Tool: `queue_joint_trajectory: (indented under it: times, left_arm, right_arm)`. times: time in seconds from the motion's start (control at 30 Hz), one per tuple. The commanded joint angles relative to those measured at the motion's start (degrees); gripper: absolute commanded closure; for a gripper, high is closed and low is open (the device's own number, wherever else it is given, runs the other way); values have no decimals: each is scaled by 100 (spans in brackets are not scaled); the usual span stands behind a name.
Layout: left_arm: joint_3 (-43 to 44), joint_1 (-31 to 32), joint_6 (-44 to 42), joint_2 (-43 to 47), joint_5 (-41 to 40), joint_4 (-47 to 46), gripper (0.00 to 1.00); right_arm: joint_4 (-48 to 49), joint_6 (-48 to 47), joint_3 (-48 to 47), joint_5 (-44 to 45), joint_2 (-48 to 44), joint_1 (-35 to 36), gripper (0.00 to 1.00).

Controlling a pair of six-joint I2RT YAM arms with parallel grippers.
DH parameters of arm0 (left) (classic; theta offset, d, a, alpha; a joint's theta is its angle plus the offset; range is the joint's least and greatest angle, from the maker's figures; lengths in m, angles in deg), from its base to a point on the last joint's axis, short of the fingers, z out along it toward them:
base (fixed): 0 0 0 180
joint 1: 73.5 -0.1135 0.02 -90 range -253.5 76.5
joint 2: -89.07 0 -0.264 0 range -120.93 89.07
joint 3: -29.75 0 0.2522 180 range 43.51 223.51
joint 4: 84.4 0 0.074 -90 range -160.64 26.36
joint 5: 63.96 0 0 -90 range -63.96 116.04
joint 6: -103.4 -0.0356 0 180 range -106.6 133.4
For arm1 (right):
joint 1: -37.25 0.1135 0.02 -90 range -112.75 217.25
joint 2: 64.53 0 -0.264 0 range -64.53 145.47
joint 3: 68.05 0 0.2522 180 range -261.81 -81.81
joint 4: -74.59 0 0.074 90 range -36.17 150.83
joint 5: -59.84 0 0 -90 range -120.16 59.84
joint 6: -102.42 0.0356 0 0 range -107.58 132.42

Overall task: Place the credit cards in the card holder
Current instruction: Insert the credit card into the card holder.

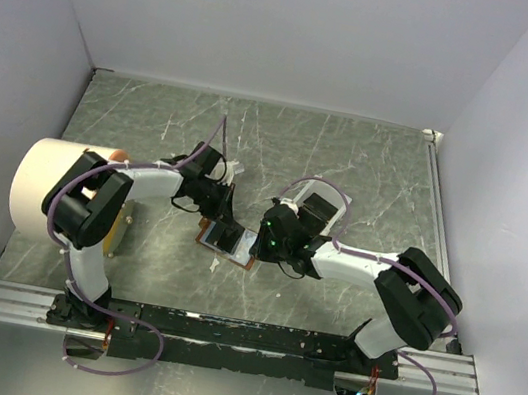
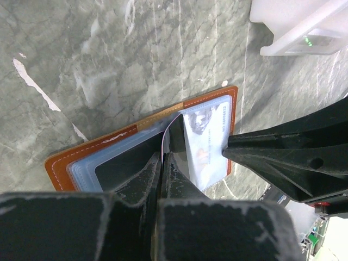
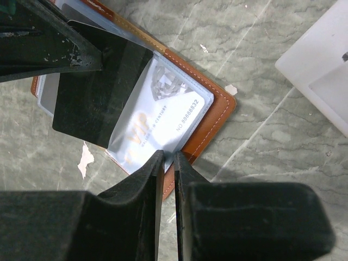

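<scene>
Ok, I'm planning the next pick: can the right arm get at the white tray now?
Probably, once freed: the white tray lies just beyond the right gripper with nothing between, but that gripper is just letting go of the card holder.

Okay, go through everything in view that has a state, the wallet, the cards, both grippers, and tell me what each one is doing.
card holder: open, lying flat on the table.
silver card: already tucked inside the card holder.
dark card: gripped, held over the open holder, not yet seated.
left gripper: shut on the dark card.
right gripper: starting to open, apparently releasing the card holder's edge.
</scene>
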Motion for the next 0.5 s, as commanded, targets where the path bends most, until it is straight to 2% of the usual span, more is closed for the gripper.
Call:
queue_joint_trajectory:
  times: [0.0,0.2,0.47]
  left_arm:
    - [-74,100,-407,-309,-138,849,93]
    - [4,92,-345,-291,-137,882,93]
    - [-57,89,-194,-331,-77,760,93]
  right_arm:
    - [-228,102,4,595,-61,-34,86]
    - [-80,524,190,623,-569,-51,79]
    - [20,1108,418,643,-653,-45,81]
